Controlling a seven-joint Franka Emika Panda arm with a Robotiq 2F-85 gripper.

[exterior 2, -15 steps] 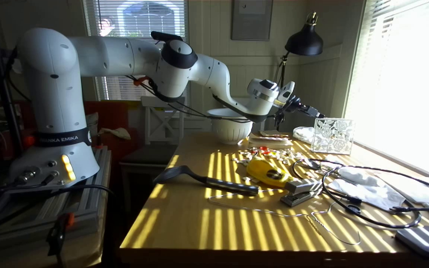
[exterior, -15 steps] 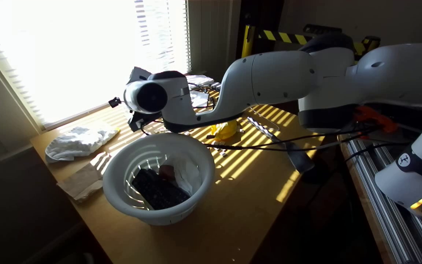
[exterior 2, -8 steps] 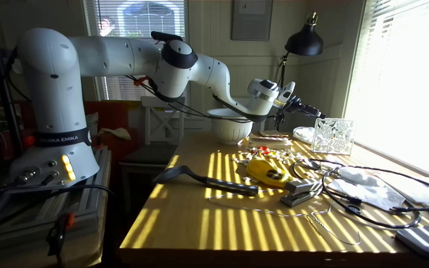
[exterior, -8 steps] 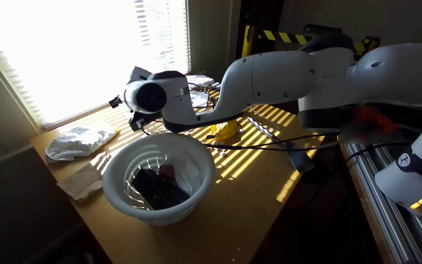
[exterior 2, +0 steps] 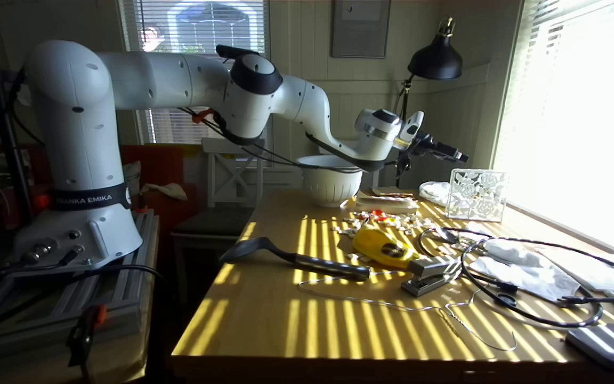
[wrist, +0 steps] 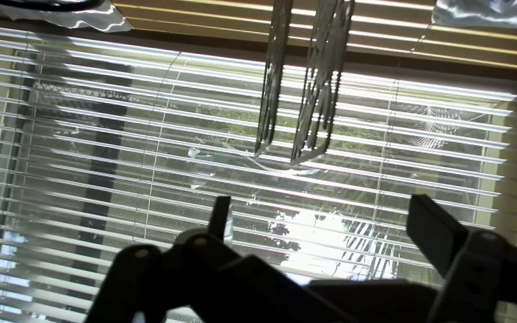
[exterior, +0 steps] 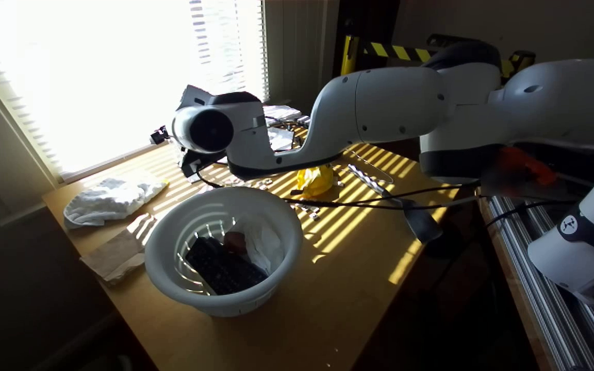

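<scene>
My gripper [wrist: 323, 215] stands open in the wrist view, with its dark fingers [wrist: 433, 235] far apart. Between them I see only the window blinds. An ornate openwork metal holder [wrist: 319, 89] reaches down from the top of that view, its two panels nearly edge-on, just beyond the fingertips. In an exterior view the gripper [exterior 2: 461, 157] hovers slightly above the top edge of this whitish holder [exterior 2: 477, 194], which stands upright on the table. From another angle the gripper [exterior: 159, 135] shows mostly behind the wrist, and the holder is hidden there.
A white basket [exterior: 155, 263] holds a dark object [exterior: 222, 265] and white cloth. Around lie a crumpled white cloth [exterior: 114, 201], a yellow item [exterior 2: 379, 245], a ladle [exterior 2: 328, 265], a stapler [exterior 2: 432, 274], a looped black cable [exterior 2: 531, 240] and small scattered pieces. Window blinds [wrist: 106, 179] rise close beyond.
The gripper and wrist have risen a little, away from the holder's top edge, and the jaws have spread. The holder remains upright in nearly the same place. The base light has gone off.
</scene>
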